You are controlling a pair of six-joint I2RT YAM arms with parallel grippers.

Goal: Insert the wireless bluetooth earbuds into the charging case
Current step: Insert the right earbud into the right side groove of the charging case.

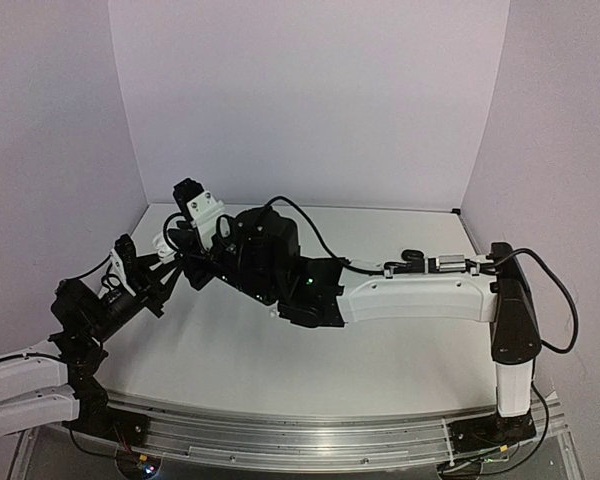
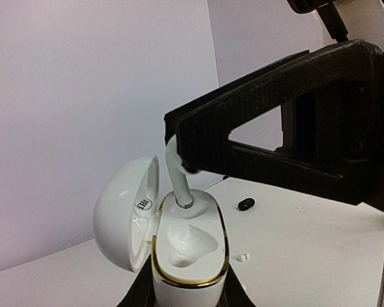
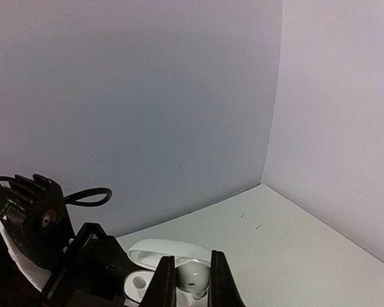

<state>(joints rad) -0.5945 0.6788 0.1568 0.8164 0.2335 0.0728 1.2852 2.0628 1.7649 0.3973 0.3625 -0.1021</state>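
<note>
One white earbud (image 2: 177, 182) is pinched by the right gripper (image 3: 192, 286) — long axis near upright, stem aimed at 6 o'clock into the far socket of the one open case (image 2: 125, 217), clamped below by the left gripper (image 2: 189, 300). One black oval object lies on the table (image 2: 307, 256) at the case's 2 o'clock.

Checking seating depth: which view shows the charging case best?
Left wrist: the charging case sits close, lid open, both slots visible. Right wrist shows only part, low in frame; top external does not show it clearly.
</note>
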